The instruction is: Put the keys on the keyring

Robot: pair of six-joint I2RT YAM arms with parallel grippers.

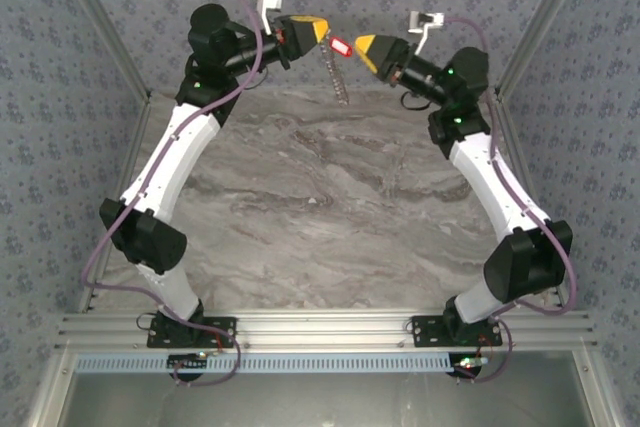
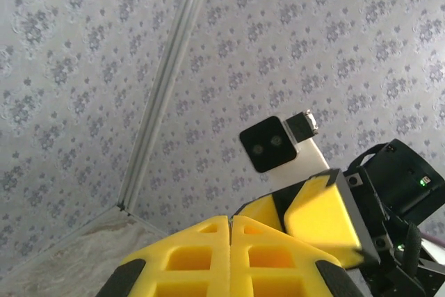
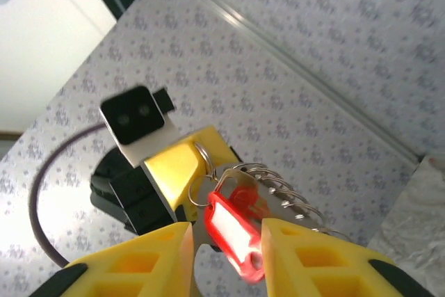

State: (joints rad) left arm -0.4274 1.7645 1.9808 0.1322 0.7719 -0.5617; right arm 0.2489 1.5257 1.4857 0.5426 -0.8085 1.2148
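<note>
The keyring (image 1: 337,77) is held by its upper end in the closed left claw (image 1: 322,32), dangling well above the bench (image 1: 320,207), so that the red key (image 3: 231,222), framed by the parted right claw (image 1: 358,45), can apparently be threaded on.

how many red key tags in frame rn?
1. The red key tag hangs in the air between the left gripper and right gripper, over the table's far edge. More could hide behind them.
</note>
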